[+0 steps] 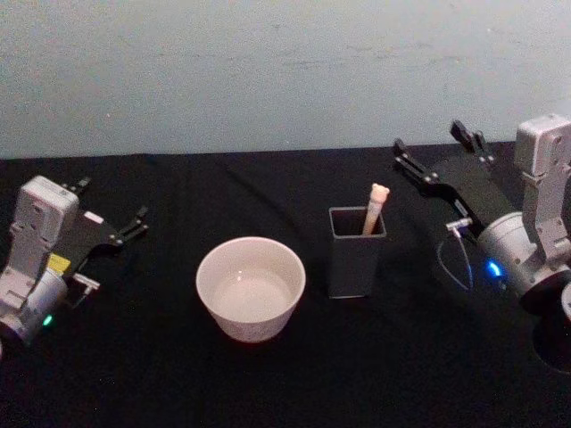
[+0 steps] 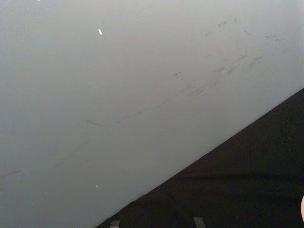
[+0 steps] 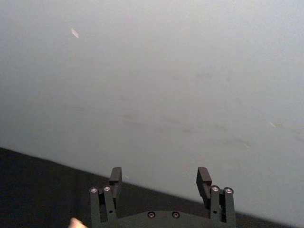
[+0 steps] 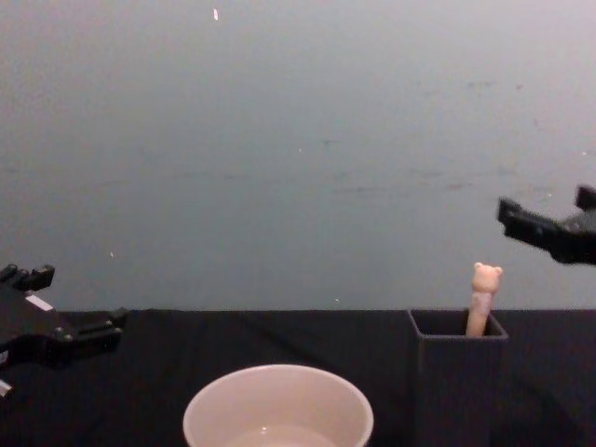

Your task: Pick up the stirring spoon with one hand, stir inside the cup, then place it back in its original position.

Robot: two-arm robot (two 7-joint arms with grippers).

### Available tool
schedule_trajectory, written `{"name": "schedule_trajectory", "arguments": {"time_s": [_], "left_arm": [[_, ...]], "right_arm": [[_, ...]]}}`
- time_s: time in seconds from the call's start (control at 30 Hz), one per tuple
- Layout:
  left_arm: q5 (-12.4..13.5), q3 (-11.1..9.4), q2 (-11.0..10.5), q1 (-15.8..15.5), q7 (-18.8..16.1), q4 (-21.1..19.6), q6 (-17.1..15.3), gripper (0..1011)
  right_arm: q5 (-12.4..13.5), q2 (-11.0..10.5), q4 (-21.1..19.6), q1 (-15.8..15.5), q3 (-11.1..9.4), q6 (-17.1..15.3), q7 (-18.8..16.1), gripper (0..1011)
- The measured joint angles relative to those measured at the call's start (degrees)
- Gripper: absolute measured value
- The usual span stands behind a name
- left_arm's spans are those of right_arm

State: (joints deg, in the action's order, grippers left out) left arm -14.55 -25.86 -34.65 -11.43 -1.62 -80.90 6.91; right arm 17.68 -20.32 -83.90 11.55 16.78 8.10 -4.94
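Observation:
The stirring spoon stands in the dark grey square holder, its bear-head top sticking up above the holder's mouth; its metal end is hidden inside. The cream cup sits left of the holder, rim low in the chest view. My right gripper hovers open, up and to the right of the holder, fingers spread wide, also seen at the chest view's right edge. My left gripper rests open at the far left, away from the cup.
A black cloth covers the table. A pale grey wall rises just behind it. Open cloth lies between the cup and my left arm.

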Motion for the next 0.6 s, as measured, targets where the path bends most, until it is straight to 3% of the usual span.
{"name": "schedule_trajectory", "arguments": {"time_s": [0.17, 0.6], "left_arm": [[0.00, 0.00, 0.00, 0.00, 0.00, 0.00, 0.00, 1001], [0.00, 0.00, 0.00, 0.00, 0.00, 0.00, 0.00, 1001]], "right_arm": [[-2.07, 0.77, 1.71, -0.93, -0.55, -2.99, 2.67, 1000], [-3.36, 3.07, 6.94, -2.58, -1.61, -6.70, 3.60, 1002]]}}
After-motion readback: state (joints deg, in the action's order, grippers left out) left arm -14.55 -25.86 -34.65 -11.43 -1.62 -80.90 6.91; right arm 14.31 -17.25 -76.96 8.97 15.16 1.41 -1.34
